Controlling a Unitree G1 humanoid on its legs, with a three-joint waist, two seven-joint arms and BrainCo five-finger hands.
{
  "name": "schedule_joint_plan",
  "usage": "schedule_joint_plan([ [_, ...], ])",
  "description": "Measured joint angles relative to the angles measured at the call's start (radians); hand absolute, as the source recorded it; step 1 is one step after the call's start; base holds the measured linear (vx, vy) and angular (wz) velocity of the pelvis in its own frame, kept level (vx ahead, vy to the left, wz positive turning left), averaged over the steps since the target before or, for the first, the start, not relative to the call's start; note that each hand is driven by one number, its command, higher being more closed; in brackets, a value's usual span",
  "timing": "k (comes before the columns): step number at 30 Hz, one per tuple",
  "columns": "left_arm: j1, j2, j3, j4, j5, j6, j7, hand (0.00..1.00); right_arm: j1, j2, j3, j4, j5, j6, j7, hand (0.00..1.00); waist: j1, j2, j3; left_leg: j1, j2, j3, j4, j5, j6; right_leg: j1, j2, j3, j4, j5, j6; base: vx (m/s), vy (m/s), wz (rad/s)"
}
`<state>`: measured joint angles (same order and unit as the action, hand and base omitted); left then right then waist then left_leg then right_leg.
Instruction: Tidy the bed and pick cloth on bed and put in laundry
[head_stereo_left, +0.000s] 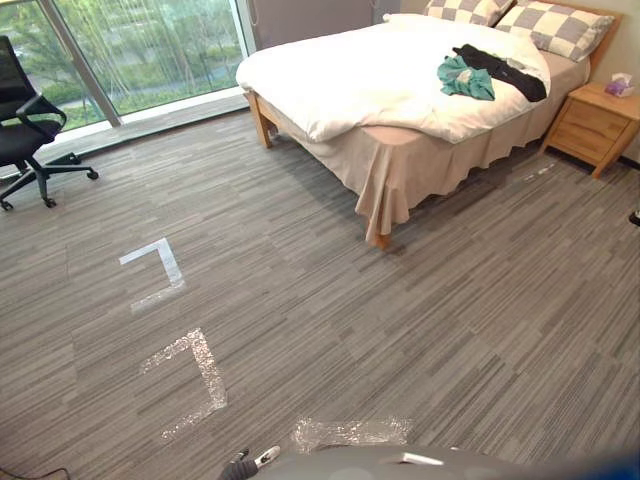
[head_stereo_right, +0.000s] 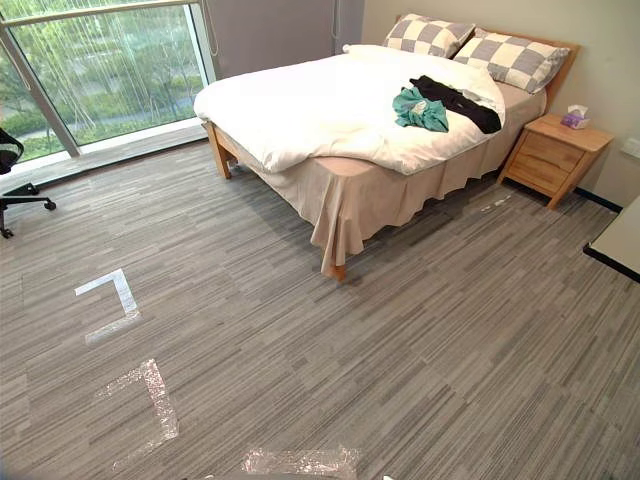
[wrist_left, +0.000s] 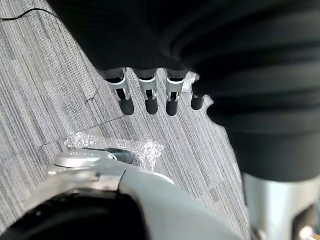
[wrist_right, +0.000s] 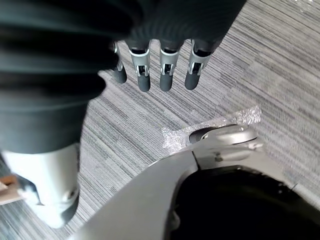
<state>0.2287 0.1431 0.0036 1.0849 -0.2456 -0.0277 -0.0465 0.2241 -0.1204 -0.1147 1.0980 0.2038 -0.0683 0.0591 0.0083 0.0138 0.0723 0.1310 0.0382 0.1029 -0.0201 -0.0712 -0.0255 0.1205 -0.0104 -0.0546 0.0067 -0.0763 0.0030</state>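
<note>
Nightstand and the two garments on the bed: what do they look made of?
Nightstand: light wood or veneer, matte, judging by its warm tan tone and drawer fronts. Teal garment: soft cloth, crumpled into folds. Black garment: limp matte cloth, lying stretched out; weave too small to tell.

Office chair (head_stereo_left: 18, 140) partly past left edge

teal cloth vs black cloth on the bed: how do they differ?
The teal cloth is bunched into a compact heap; the black cloth lies stretched out in a long strip. The black cloth reaches nearer the checked pillows; the teal cloth sits toward the bed's foot. Both lie on the white duvet, touching.
</note>
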Motion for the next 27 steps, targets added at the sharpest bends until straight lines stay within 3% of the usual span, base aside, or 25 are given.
schedule_joint_plan([
  [3,0.001,0.002,0.000,0.000,0.001,-0.020,-0.012,0.00,-0.002,0.002,-0.001,0.003,-0.001,-0.005,0.000,0.00,0.000,-0.012,0.006,0.027,0.000,0.003,-0.020,0.008,0.007,0.031,0.001,-0.006,-0.028,0.007,-0.003,0.11,0.002,0.01],
  [6,-0.001,0.001,0.000,-0.001,0.004,-0.041,-0.024,0.00,-0.007,0.002,-0.004,0.003,-0.002,-0.005,0.001,0.00,0.001,-0.007,0.015,0.038,0.000,0.011,-0.035,0.009,0.004,0.032,0.002,-0.018,-0.037,0.007,-0.001,0.11,-0.008,0.00],
  [12,-0.003,0.001,0.000,-0.002,0.036,-0.047,-0.025,0.00,-0.026,0.004,-0.018,0.003,-0.002,-0.006,0.010,0.00,-0.001,-0.005,0.023,0.071,0.004,0.052,-0.039,-0.006,-0.034,0.061,0.001,-0.034,-0.038,-0.003,0.061,0.05,-0.012,-0.02],
  [19,-0.003,-0.001,0.007,-0.002,0.076,-0.072,-0.038,0.00,-0.029,0.006,-0.021,0.003,-0.009,-0.028,0.015,0.00,0.000,-0.004,0.037,0.078,0.005,0.060,-0.042,-0.009,-0.038,0.059,0.001,-0.034,-0.023,-0.005,0.059,0.00,-0.029,-0.05],
  [21,-0.007,0.000,0.007,-0.004,0.084,-0.075,-0.039,0.00,-0.029,0.008,-0.021,-0.001,-0.006,-0.037,0.010,0.00,0.000,-0.009,0.047,0.074,0.005,0.075,-0.024,-0.018,-0.038,0.029,-0.005,-0.034,0.041,-0.037,0.047,-0.05,-0.021,-0.10],
  [23,-0.022,0.001,0.004,-0.005,0.093,-0.067,-0.032,0.00,-0.029,0.013,-0.020,-0.024,0.024,-0.050,-0.010,0.00,-0.005,-0.013,0.080,0.059,0.003,0.096,0.034,-0.061,-0.013,-0.080,-0.031,-0.049,0.283,-0.124,0.078,-0.09,-0.010,-0.14],
  [25,-0.029,0.006,-0.006,-0.012,0.093,-0.059,-0.018,0.00,-0.030,0.017,-0.020,-0.038,0.032,-0.057,-0.025,0.00,-0.006,-0.014,0.096,0.062,-0.002,0.130,0.060,-0.076,0.008,-0.187,-0.065,-0.080,0.494,-0.142,0.107,-0.10,0.018,-0.38],
  [27,-0.042,0.018,-0.025,-0.012,0.083,-0.038,-0.003,0.00,-0.033,0.025,-0.019,-0.040,0.039,-0.063,-0.034,0.00,-0.012,-0.022,0.110,0.072,-0.002,0.170,0.073,-0.090,0.025,-0.242,-0.106,-0.142,0.609,-0.156,0.104,-0.11,0.031,-0.62],
])
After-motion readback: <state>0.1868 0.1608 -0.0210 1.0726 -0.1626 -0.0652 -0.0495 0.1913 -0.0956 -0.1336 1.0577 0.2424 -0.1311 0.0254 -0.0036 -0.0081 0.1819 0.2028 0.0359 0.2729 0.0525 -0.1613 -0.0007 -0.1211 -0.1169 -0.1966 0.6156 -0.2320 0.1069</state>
